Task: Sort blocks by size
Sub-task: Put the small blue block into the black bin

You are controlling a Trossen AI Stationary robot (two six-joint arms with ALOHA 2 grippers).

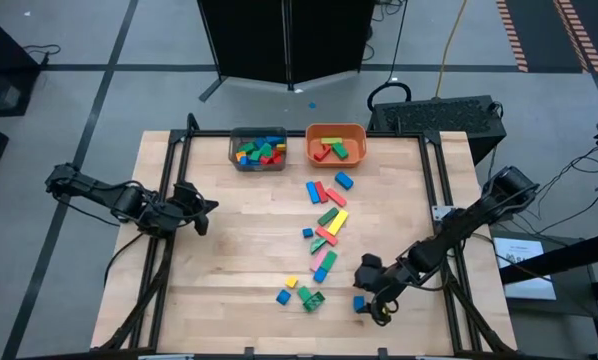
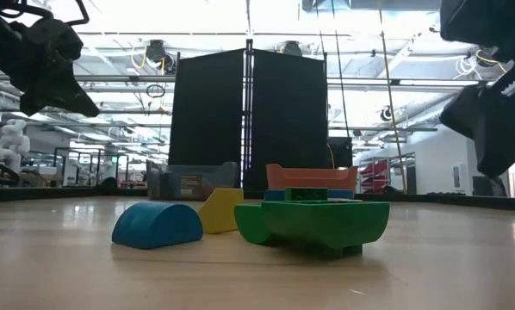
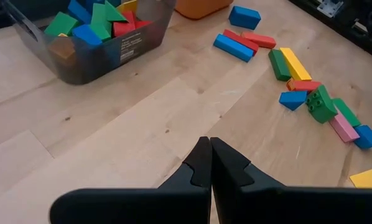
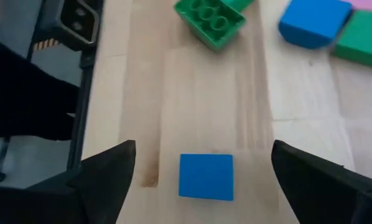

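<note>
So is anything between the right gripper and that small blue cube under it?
Nothing visible: the blue cube lies alone on bare wood between the open fingers of the right gripper. The green studded brick sits farther off.

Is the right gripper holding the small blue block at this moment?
No. In the right wrist view the blue block lies flat on the table between the wide-open fingers of the right gripper, touching neither.

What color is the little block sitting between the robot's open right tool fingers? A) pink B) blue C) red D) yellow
B: the right tool stands open over a small blue block lying flat on the wooden table, untouched.
</note>
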